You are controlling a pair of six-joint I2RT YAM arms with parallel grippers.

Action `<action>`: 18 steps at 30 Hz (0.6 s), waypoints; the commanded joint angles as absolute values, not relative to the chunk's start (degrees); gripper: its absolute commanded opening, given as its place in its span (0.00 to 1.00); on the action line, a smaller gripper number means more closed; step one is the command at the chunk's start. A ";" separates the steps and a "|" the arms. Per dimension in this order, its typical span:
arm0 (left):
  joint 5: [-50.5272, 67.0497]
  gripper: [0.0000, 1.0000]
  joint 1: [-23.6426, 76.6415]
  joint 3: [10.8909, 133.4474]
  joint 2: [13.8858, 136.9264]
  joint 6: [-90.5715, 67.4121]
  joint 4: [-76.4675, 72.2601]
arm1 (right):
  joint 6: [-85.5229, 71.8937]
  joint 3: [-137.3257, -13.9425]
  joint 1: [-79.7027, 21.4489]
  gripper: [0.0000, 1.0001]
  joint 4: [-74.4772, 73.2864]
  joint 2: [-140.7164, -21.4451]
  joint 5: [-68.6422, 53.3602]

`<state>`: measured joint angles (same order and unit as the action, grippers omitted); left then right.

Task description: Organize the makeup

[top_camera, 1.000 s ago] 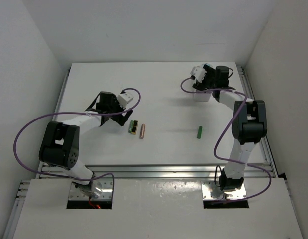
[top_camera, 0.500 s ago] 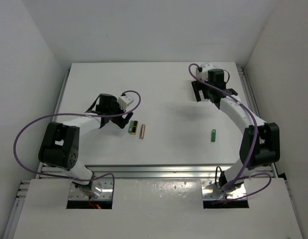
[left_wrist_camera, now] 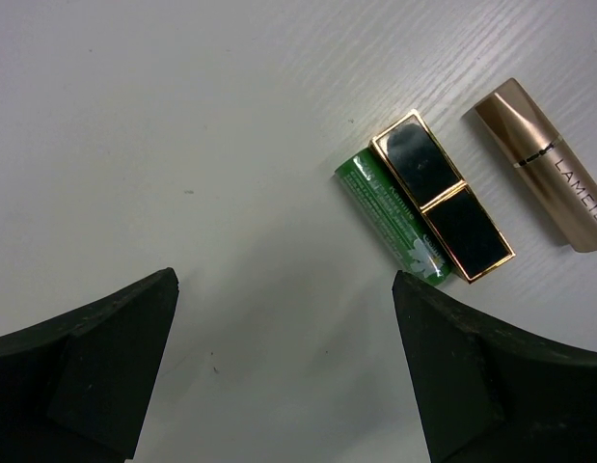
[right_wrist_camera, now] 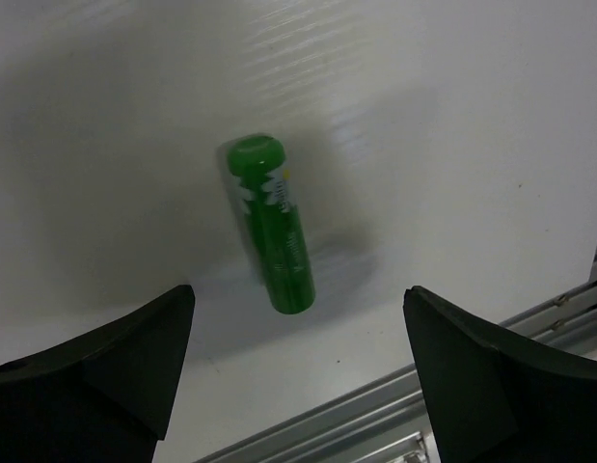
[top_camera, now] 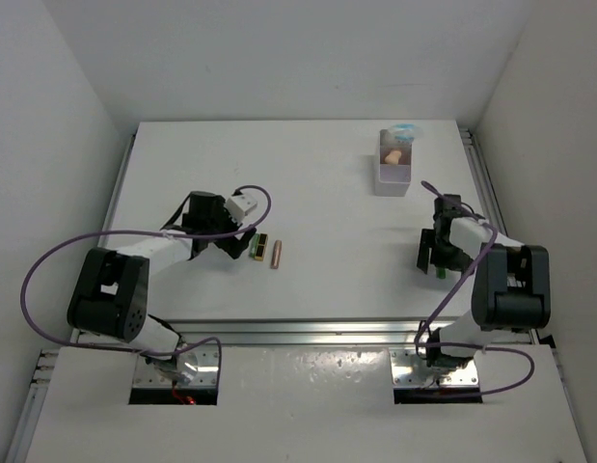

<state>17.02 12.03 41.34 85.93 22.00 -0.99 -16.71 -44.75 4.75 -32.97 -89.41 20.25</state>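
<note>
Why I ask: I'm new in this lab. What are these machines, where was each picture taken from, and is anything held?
These are two robot arms bolted to a white table. One picture looks down from a fixed camera above; the other two come from a camera on each wrist, so the dark shapes at the bottom are that arm's own fingers. The left end effector is open near a green stick, a black gold-edged case and a rose-gold lipstick. The right end effector is open above a green tube. A white tray holds a peach sponge. Nothing is held.
</note>
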 commanded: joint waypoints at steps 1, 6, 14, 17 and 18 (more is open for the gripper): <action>18.46 1.00 12.13 40.69 83.76 22.41 -3.16 | -16.00 -43.95 7.47 0.88 -26.81 -88.59 15.83; 17.32 1.00 12.13 40.69 83.23 22.41 -3.16 | -12.22 -43.50 11.24 0.72 -21.62 -92.27 13.09; 16.79 1.00 12.13 40.69 82.62 22.41 -3.69 | -14.15 -45.26 16.70 0.38 -21.79 -94.83 7.21; 16.79 1.00 11.60 40.69 82.62 22.41 -4.30 | -14.24 -47.10 16.70 0.35 -24.16 -96.06 7.82; 16.27 1.00 11.60 40.69 82.62 22.41 -4.31 | -14.33 -47.28 16.61 0.32 -24.43 -96.41 8.26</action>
<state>16.47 11.92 40.82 84.29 22.00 -2.17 -13.96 -46.35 16.43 -23.88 -93.95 7.18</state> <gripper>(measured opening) 0.995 0.328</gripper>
